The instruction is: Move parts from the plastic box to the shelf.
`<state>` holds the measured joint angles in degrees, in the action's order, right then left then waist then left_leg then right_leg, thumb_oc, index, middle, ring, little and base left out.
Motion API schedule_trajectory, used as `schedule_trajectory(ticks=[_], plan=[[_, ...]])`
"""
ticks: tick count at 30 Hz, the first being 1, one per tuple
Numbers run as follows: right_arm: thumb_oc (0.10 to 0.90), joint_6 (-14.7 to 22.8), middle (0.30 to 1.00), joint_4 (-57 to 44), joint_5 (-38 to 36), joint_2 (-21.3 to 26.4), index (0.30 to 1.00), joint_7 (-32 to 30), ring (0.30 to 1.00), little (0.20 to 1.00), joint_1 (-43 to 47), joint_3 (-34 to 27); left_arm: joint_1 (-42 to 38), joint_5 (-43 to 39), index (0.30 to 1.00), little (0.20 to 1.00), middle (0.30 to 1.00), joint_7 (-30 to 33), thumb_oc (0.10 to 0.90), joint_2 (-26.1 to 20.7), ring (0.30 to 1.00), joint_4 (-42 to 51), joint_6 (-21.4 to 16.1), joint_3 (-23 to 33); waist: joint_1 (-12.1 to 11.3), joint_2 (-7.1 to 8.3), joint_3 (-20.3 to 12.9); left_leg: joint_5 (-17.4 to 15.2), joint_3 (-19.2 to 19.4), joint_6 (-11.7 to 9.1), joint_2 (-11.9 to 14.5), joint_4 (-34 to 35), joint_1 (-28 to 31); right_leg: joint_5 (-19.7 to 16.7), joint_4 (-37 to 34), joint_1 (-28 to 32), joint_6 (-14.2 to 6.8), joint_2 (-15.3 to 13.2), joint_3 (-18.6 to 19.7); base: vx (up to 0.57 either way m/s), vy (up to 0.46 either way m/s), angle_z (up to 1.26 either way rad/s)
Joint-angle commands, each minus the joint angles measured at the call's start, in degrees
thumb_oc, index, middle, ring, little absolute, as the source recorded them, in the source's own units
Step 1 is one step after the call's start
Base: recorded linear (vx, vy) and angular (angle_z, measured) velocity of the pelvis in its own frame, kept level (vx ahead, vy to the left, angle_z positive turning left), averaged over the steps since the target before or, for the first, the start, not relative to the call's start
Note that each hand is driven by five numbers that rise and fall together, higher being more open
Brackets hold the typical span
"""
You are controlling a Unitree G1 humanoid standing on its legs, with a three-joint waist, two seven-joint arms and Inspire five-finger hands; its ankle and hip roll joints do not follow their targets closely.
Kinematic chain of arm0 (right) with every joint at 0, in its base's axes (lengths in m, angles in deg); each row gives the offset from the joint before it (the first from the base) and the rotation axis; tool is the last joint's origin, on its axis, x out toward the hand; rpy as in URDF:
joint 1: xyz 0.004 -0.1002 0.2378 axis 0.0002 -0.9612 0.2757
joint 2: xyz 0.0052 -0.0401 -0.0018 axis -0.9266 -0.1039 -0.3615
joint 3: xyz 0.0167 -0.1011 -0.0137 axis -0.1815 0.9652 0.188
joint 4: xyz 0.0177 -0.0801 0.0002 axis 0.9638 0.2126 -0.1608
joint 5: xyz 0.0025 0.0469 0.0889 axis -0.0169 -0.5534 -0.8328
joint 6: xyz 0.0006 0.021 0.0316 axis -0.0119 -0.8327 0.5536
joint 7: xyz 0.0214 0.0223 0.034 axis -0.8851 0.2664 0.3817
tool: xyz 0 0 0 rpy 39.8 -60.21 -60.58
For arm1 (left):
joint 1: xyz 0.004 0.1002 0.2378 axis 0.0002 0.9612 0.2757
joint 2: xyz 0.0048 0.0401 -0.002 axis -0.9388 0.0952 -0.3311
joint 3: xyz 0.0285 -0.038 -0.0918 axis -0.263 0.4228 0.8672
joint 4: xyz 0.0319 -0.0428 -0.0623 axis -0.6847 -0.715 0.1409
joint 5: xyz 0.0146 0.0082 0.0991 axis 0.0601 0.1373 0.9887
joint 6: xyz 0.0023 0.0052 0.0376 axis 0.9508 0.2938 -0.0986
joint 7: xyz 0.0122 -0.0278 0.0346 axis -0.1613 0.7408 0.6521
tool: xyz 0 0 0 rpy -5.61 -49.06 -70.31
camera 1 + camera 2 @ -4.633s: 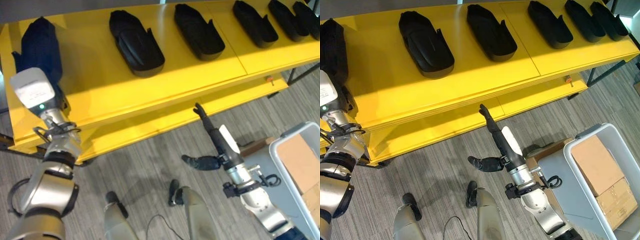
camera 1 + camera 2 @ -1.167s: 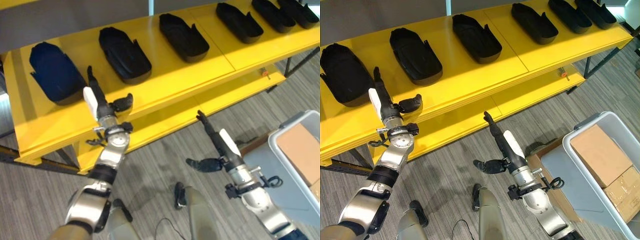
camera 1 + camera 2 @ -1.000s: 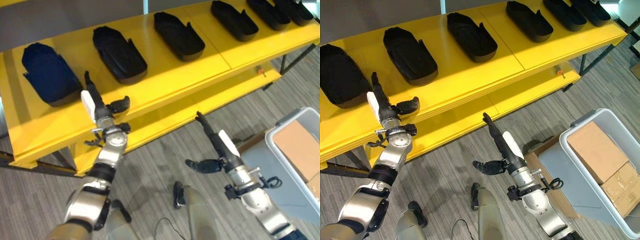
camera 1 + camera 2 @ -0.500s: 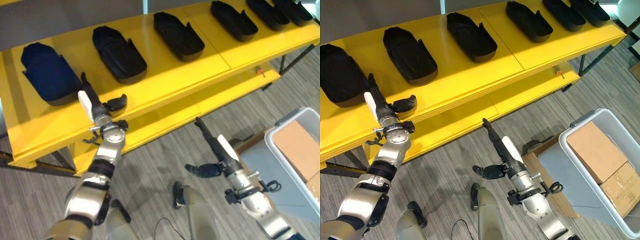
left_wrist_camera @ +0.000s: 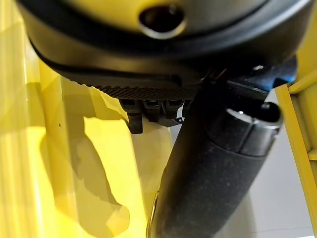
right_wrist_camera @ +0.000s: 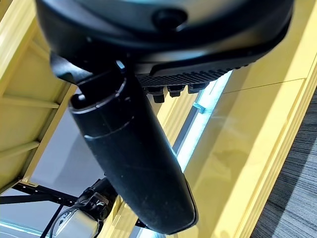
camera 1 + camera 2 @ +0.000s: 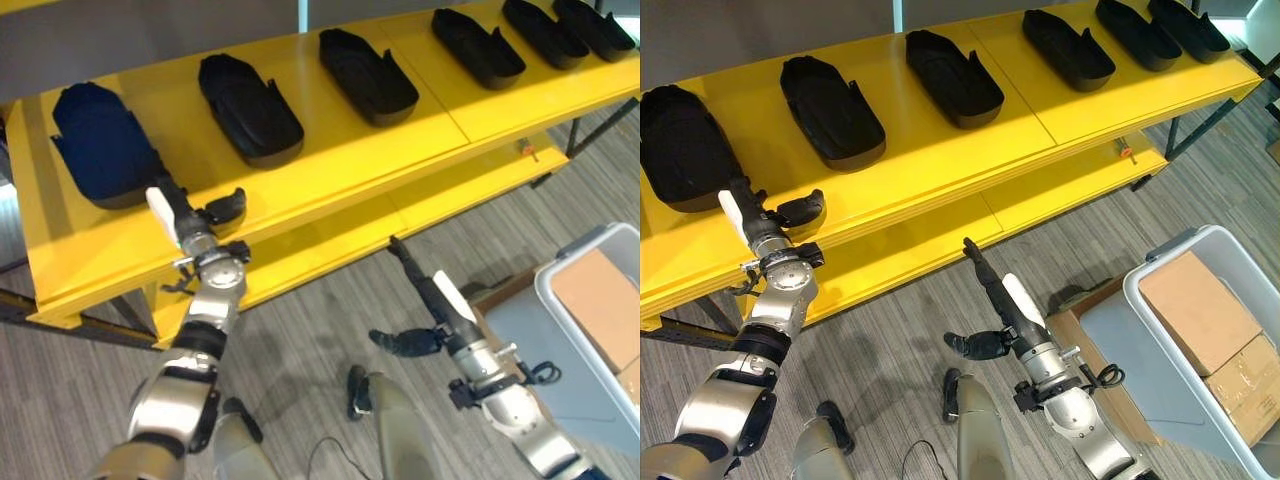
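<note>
Left hand (image 7: 190, 215) just beside leftmost part (image 7: 100, 145)

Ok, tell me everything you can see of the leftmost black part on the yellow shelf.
The leftmost black part is a dark, matte, tray-like shell that looks like moulded plastic, with a raised rim, a hollow inside and a small notch on one side. It lies flat, hollow side up, on the top of the yellow shelf, at the left end of a row of similar parts. The left robot hand is just in front of it, fingers straight, not touching it.
</note>
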<state>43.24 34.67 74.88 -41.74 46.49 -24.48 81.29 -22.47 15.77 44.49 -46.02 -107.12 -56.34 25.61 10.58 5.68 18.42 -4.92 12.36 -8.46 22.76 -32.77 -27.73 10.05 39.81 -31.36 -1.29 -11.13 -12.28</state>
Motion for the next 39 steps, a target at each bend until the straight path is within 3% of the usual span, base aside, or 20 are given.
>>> schedule_trajectory(ticks=[1,19,35,39], plan=[[0.900,6.24,1.000,-5.42,-2.39,1.30,1.000,-1.85,1.000,1.000,2.56,-1.53,0.82,-0.47,1.000,1.000,1.000,1.96,0.900,-1.88,1.000,0.42,-2.62,2.20,-0.55,-0.63,-2.19,4.57,-4.42,-2.93,4.12,4.12,3.51,-9.25,-6.26,0.40,-6.84,-3.48,4.75,0.00,0.000,0.00],[0.900,6.13,1.000,-5.48,-2.00,1.57,1.000,-2.26,1.000,1.000,2.79,-1.96,1.78,2.03,1.000,1.000,1.000,2.09,0.900,-1.87,1.000,3.08,-2.58,1.20,-1.00,-0.45,-1.75,4.55,-4.37,-2.83,4.00,4.07,3.99,-9.30,-6.22,0.85,-6.94,-3.55,5.08,0.00,0.000,0.00],[0.900,5.21,1.000,-5.71,-1.98,-0.35,1.000,-1.15,1.000,1.000,4.39,-3.95,4.02,6.69,1.000,1.000,1.000,-3.19,0.900,-1.83,1.000,35.37,-8.40,-2.48,-2.00,-1.93,-1.84,4.50,-4.75,-2.41,3.77,4.44,4.20,-9.15,-6.14,1.51,-6.85,-3.74,4.69,0.00,0.003,0.01],[0.900,5.15,1.000,-5.74,-1.97,-0.25,1.000,-0.68,1.000,1.000,4.06,-3.97,5.35,6.53,1.000,1.000,1.000,-4.22,0.900,-1.54,1.000,39.09,-9.18,-2.78,-2.27,-2.17,-1.82,4.63,-4.94,-2.30,3.62,4.85,4.57,-9.05,-6.21,2.06,-6.83,-3.78,4.62,0.00,0.000,0.00]])
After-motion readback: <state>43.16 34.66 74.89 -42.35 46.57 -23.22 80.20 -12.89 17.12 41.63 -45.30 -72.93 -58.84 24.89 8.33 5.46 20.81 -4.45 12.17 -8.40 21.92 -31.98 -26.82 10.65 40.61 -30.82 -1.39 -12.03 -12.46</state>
